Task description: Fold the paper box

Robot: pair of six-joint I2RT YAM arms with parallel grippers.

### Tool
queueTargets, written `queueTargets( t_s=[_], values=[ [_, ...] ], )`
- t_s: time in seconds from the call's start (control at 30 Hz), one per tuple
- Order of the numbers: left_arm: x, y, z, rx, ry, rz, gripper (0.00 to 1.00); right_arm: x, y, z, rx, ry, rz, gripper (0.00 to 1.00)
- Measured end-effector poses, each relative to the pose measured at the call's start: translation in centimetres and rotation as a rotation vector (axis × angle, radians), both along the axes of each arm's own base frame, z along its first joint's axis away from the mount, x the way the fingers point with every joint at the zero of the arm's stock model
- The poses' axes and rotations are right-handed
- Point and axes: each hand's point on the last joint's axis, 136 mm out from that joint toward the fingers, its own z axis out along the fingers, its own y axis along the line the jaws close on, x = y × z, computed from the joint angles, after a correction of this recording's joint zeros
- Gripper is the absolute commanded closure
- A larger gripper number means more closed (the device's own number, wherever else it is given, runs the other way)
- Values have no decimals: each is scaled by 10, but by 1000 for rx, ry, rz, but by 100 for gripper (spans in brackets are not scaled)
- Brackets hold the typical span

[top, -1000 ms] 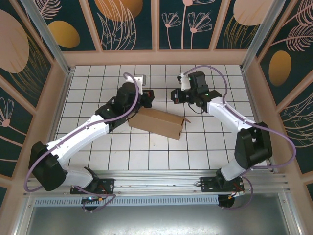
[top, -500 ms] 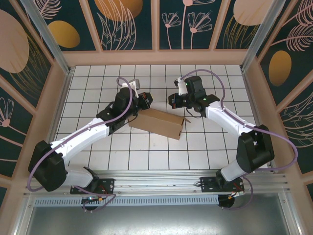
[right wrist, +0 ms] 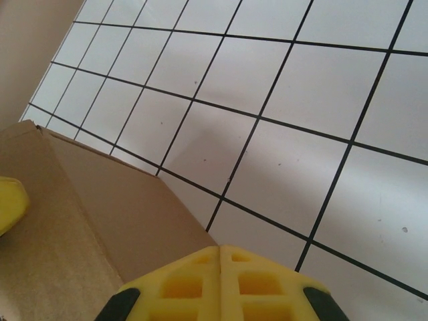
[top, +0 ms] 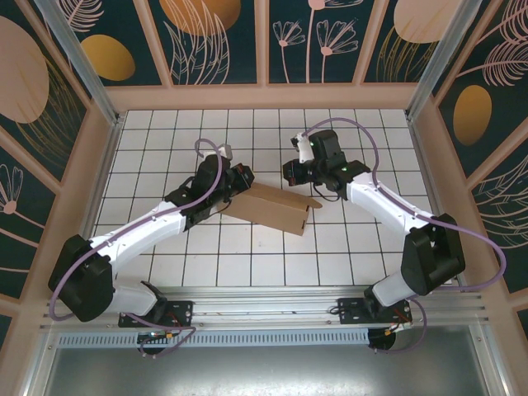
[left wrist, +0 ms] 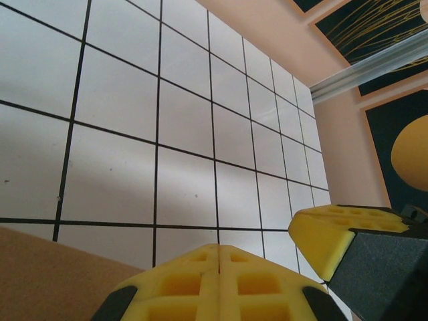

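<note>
The paper box [top: 268, 208], shallow brown cardboard, lies slantwise in the middle of the surface [top: 165, 132]. At its far edge hover the left hand [top: 239, 175] and the right hand [top: 294, 171], both pinched shut and holding nothing. Pressing the top flap down with closed fingertips, evenly from both ends, looks wisest. The hands are near each other and could collide. Beyond, bare tiles reach a pink wall [top: 264, 97].

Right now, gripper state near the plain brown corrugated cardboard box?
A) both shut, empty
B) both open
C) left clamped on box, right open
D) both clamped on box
A: the left gripper and right gripper each show yellow tips pressed together with nothing between them; the brown cardboard box lies off to the side.
</note>
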Motion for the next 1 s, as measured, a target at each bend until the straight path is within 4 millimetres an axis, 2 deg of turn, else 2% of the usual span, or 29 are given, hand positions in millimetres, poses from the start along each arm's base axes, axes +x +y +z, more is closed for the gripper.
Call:
queueTargets(
  t_s=[0.1,0.23,0.37,0.43,0.53,0.67,0.83,1.0],
  values=[
    [-3,1,-8,-6,28,3,100,-3,1,-1,-17,-2,16,86],
    [-6,2,-17,-5,55,7,100,-5,4,3,-38,-31,59,49],
    [-6,2,-21,-12,71,14,100,-11,7,13,-39,-90,130,29],
    [-6,2,-22,-18,73,17,100,-18,11,18,-34,-143,186,24],
    [-6,2,-22,-32,70,21,100,-40,23,17,-27,-213,309,20],
    [-5,2,-22,-42,65,24,100,-62,37,6,-32,-269,458,18],
    [-4,2,-22,-48,61,23,100,-71,51,-14,-95,-327,572,19],
    [-6,3,-21,-56,61,23,100,-64,53,-38,-236,-392,606,26]
  ],
)
